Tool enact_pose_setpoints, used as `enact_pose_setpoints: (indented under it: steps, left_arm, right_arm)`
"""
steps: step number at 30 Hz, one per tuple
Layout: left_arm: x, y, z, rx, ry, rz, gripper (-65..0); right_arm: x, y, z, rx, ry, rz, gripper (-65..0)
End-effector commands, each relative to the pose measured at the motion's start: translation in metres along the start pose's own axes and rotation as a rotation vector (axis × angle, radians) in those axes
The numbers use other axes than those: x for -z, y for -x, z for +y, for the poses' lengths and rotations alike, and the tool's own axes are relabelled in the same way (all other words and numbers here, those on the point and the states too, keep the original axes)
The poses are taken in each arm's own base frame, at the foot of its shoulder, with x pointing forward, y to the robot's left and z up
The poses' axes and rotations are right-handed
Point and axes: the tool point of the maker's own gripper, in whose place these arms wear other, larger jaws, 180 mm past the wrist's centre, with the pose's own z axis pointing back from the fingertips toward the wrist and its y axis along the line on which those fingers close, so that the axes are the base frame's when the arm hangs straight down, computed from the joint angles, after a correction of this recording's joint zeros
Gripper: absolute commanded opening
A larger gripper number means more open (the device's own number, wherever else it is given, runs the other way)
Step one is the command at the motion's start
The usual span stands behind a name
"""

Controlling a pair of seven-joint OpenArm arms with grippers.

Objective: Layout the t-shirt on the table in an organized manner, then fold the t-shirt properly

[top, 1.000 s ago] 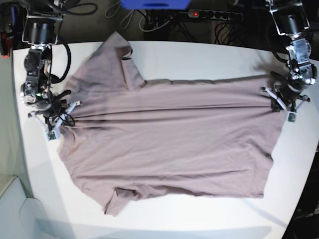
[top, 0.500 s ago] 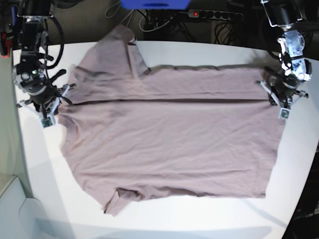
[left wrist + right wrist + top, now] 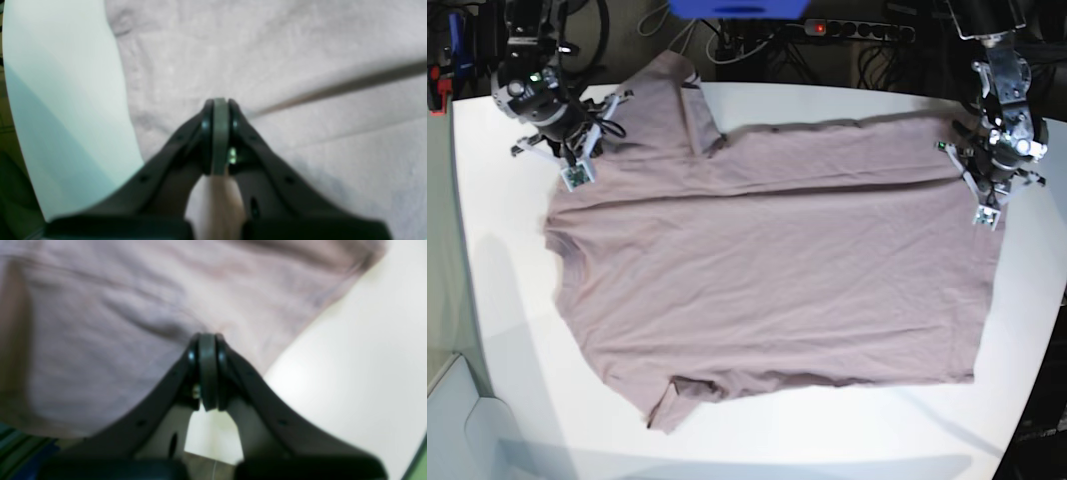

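The dusty mauve t-shirt (image 3: 767, 270) lies spread almost flat on the white table (image 3: 1027, 330), collar at the left and hem at the right. One sleeve (image 3: 672, 100) points to the far edge, and the other sleeve (image 3: 677, 395) is folded under at the near side. My left gripper (image 3: 972, 180) is shut on the shirt near the hem edge, part-way along it; in the left wrist view this gripper (image 3: 217, 103) has cloth pinched between its pads. My right gripper (image 3: 592, 140) is shut on the shoulder by the far sleeve; seen from its wrist camera, the right gripper (image 3: 206, 338) grips the t-shirt (image 3: 100, 323) at its edge.
A power strip (image 3: 847, 30), cables and a blue object (image 3: 737, 8) sit behind the table's far edge. The table's curved edge runs down the right side. A pale bin (image 3: 457, 420) stands off the table at the lower left.
Both grippers have moved toward the far edge, pulling the shirt's upper part with them. The long crease across the middle has flattened and the shirt lies wider.
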Motion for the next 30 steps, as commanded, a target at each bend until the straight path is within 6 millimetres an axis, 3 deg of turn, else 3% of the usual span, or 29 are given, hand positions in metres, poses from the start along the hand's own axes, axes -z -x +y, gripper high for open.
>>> enact_pose_setpoints:
  steps: [1, 6, 11, 15, 24, 30]
  left_arm:
    - [-0.005, -0.016, 0.011, 0.014, -0.028, -0.042, -64.7]
    - [-0.010, -0.024, 0.015, 0.023, -0.042, -0.063, -64.7]
    - [-0.020, -0.040, 0.021, 0.037, -0.067, -0.111, -64.7]
    - [-0.031, -0.056, 0.025, 0.051, -0.091, -0.160, -64.7]
    - [-0.034, -0.072, 0.030, 0.045, -0.103, -0.195, -64.7]
    - [-0.034, -0.072, 0.030, 0.044, -0.103, -0.194, -64.7]
  right_arm:
    - [0.001, -0.004, -0.002, -0.002, -0.002, -0.021, -65.0]
    - [0.010, 0.020, 0.005, 0.027, -0.034, 0.012, -65.0]
    - [0.004, 0.038, 0.003, 0.005, -0.030, 0.050, -65.0]
    - [-0.010, 0.049, -0.013, 0.003, 0.015, 0.066, -65.0]
    - [-0.038, 0.035, -0.020, -0.032, 0.067, 0.015, -65.0]
    - [-0.046, 0.009, -0.023, -0.057, 0.091, -0.055, -65.0]
